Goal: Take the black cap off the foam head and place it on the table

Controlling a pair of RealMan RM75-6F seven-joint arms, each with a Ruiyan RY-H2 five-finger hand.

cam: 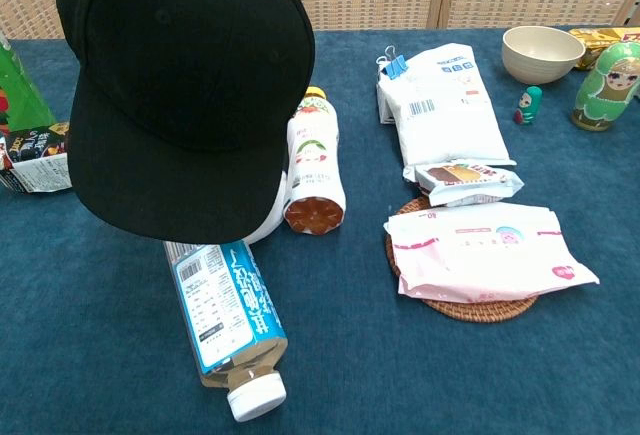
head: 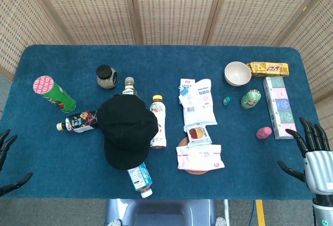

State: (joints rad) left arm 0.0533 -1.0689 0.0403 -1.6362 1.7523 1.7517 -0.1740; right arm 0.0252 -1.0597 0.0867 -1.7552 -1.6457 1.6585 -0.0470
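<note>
Far left at the surface's (head: 31, 184) near edge, left hand (head: 7, 163) only partly in frame: dark fingers (head: 20, 180) spread apart, holding nothing. Just inboard, green tube can (head: 54, 94) standing upright with its pink lid on, contents hidden. Beside it a dark-labelled bottle (head: 78, 122) on its side, and further back a small jar (head: 106, 77) upright under a black lid, something speckled inside.

Moving right to the black cap (head: 127, 130), sitting over the foam head, brim pointing toward the near edge; in the chest view the cap (cam: 175, 85) hides the head almost entirely, only a sliver of white showing under the brim. Behind it a bottle neck poking up. Under the brim, blue-labelled bottle (cam: 228, 320) lying flat, white cap toward the camera, pale liquid inside. Just beside the cap, orange-capped drink bottle (head: 158, 122) on its side.

Centre: white pouch (head: 196, 104) with a blue clip, small snack packet (cam: 462, 180), pink wipes pack (cam: 485, 250) lying on a woven coaster (cam: 470, 307).

Right: cream bowl (head: 237, 73), nothing visible inside; yellow snack bar (head: 268, 69); green nesting doll (head: 251, 99); row of pastel boxes (head: 278, 107); pink egg (head: 264, 132).

Far right, right hand (head: 312, 156) with fingers (head: 307, 132) splayed, gripping nothing, well apart from the cap.
</note>
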